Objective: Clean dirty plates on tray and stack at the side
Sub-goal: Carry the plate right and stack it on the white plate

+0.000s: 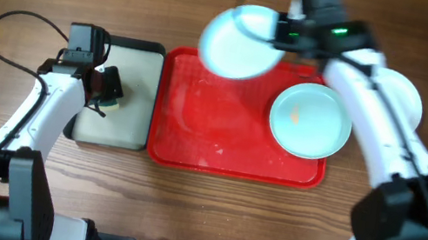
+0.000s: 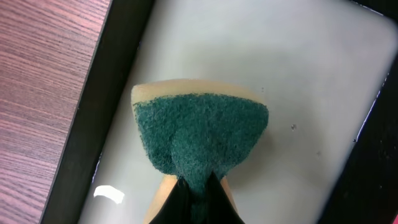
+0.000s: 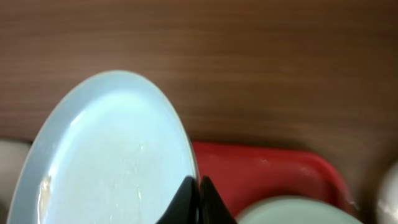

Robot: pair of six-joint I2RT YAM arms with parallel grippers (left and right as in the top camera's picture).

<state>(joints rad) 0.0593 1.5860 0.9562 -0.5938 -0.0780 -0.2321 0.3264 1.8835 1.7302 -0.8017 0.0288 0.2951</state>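
Note:
My right gripper [image 1: 280, 33] is shut on the rim of a pale blue plate [image 1: 239, 42] and holds it tilted above the back left of the red tray [image 1: 194, 134]. In the right wrist view the jaws [image 3: 198, 186] pinch that plate's [image 3: 106, 155] edge, and faint smudges show on it. A second pale blue plate [image 1: 311, 119] with an orange smudge lies on the tray's right side. A white plate [image 1: 402, 93] lies on the table right of the tray, partly hidden by my right arm. My left gripper [image 1: 109, 94] is shut on a green and yellow sponge [image 2: 199, 134].
The sponge hangs over a small black-rimmed tray [image 1: 130, 119] with a pale inside [image 2: 298, 74], left of the red tray. Wet streaks show on the red tray's bare floor. Wooden table lies all around.

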